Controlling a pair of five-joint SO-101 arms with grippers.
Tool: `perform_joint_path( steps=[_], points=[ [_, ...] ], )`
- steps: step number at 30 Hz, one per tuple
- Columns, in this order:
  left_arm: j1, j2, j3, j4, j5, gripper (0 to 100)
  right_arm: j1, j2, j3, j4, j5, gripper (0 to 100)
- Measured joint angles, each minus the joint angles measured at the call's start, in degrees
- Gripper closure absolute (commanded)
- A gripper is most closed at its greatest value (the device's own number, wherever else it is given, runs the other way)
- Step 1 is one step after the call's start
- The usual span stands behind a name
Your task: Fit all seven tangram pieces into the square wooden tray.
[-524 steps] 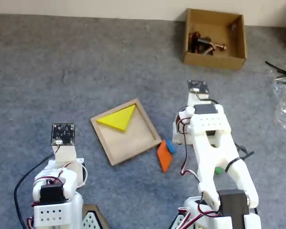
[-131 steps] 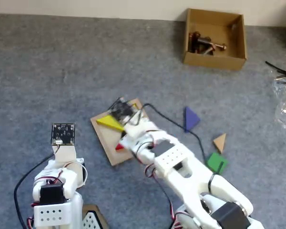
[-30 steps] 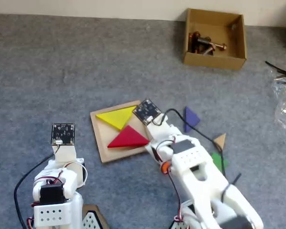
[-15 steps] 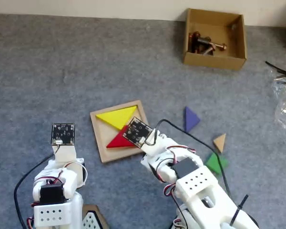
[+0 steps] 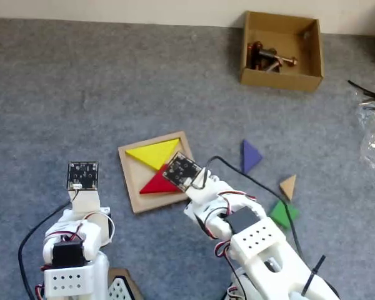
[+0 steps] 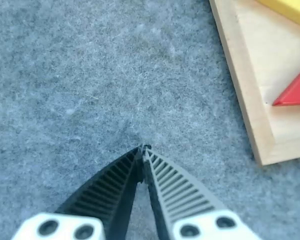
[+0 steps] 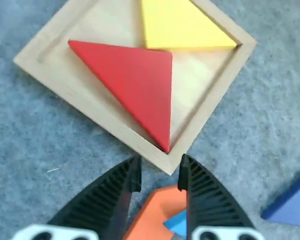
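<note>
**Left arm.** The left tool [image 6: 143, 148] sits low over the grey table [image 5: 81, 81], on the near side and clear of the tray. Its two ribbed fingers are pressed together at the tips, with nothing between them.

**Right arm.** The right tool [image 7: 158, 172] hangs just outside one corner of the tray, on the arm's side of it. Its fingers stand apart and clamp nothing. In the right wrist view, the orange piece [image 7: 155, 212] lies on the table in the gap between them. The blue piece [image 7: 176, 225] touches the orange piece.

**Tray.** The square wooden tray [image 5: 128, 181] lies flat on the table, turned at an angle, between the two arms and slightly beyond them. It holds two pieces:
- The red triangle [image 5: 156, 183] lies flat in the part of the tray nearer the right tool. One of its points reaches into the corner by that tool.
- The yellow triangle [image 5: 153, 153] lies flat along the far rim and touches the red triangle along part of one edge.

**Loose pieces.** Three pieces lie on the table to the right of the tray, apart from each other:
- The green square [image 5: 280, 214] is nearest, beside the right arm.
- The tan triangle [image 5: 289, 185] is just beyond it.
- The purple triangle [image 5: 250, 155] is farther still and nearer to the tray.

**Far edge.** A cardboard box [image 5: 278, 79] containing small items stands well apart from the tray.
</note>
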Motion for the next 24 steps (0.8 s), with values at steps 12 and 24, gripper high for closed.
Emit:
perform_joint_path(
  steps=[12, 24],
  points=[
    [0.0, 0.0, 0.0, 0.0, 0.0, 100, 4.3, -0.4, -0.4, 7.7, -4.9, 86.8],
    [0.0, 0.0, 0.0, 0.0, 0.0, 100, 7.4, -0.4, -6.7, 21.2, -6.9, 86.8]
  ],
)
